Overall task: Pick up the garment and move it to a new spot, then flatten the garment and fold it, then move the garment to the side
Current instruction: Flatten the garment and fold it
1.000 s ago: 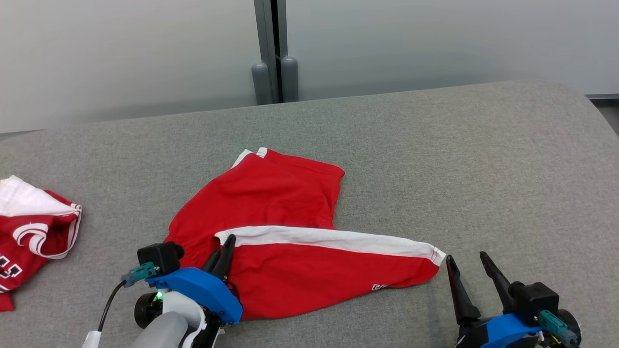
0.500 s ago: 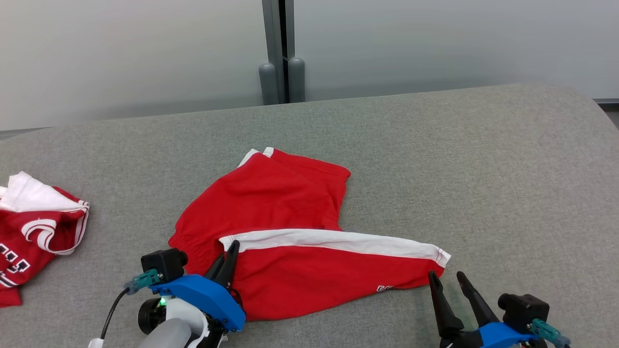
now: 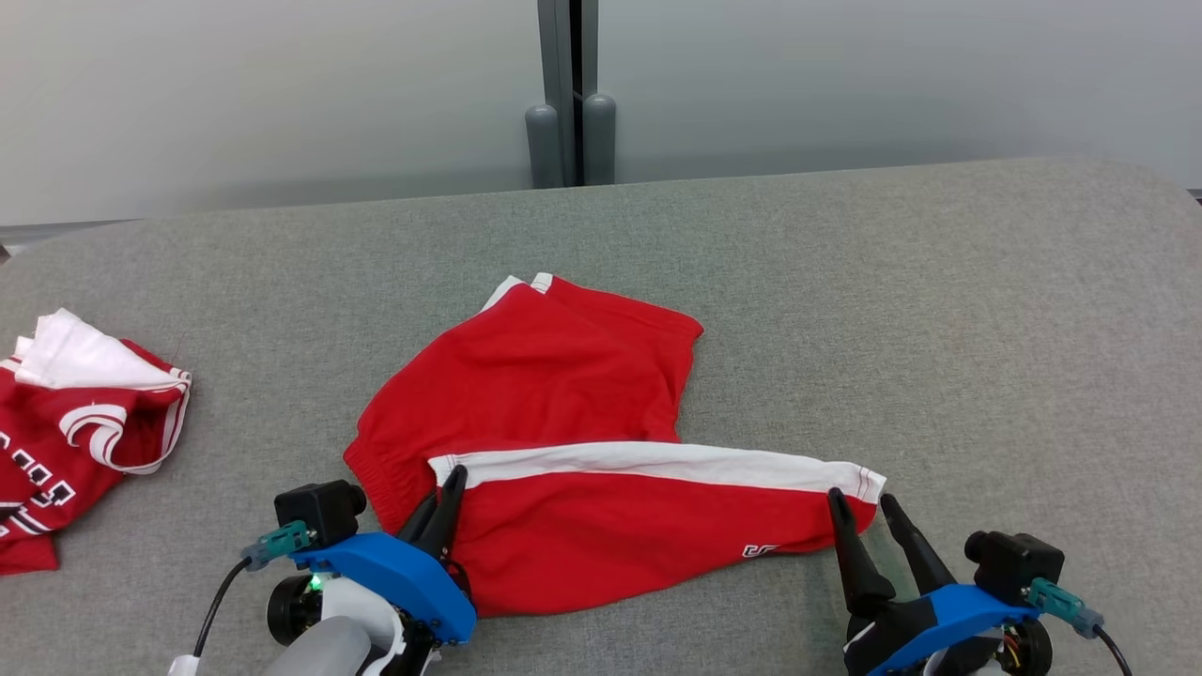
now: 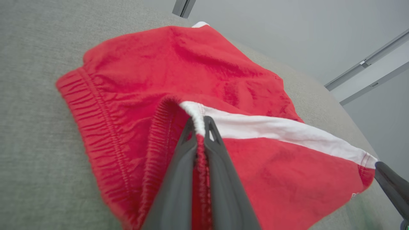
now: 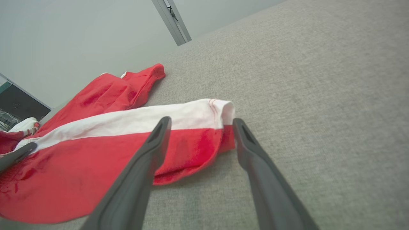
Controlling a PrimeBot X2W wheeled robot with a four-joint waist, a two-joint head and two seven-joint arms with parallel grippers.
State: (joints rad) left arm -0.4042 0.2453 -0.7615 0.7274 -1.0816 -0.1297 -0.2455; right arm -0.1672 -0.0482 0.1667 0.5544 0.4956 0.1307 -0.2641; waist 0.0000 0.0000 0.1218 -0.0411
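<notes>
Red shorts: the red cotton shorts with a white side stripe (image 3: 554,404) lie spread on the grey fabric-covered surface (image 3: 939,329), in its near middle. One leg runs along the near edge towards the right, and the other is folded up towards the far edge.
Left gripper: your left gripper (image 3: 449,488) sits at the near edge of the surface, left of its middle. Its jaws are pinched tight on the gathered elastic waistband (image 4: 96,105), just where the white stripe begins.
Right gripper: your right gripper (image 3: 859,502) is at the near edge of the surface, right of its middle. Its jaws are spread wide and hold nothing. In the right wrist view one finger lies over the red cloth and the other stands just past the leg hem (image 5: 223,108), above bare surface.
Step in hand: you seem to be in the flattening step, with one end of the striped side held and the other end being lined up.
Next move: bring the right jaws down over the hem corner and close them on the stripe's end. Then draw your two grippers apart along the near edge to pull the side taut.
Watch for: a shallow bite could catch the top layer only.
Containers: no container is in play on the surface, and the cloth lies straight on it.
Other cloth: a crumpled red and white lettered jersey (image 3: 75,413) rests at the left end of the surface, well apart.
</notes>
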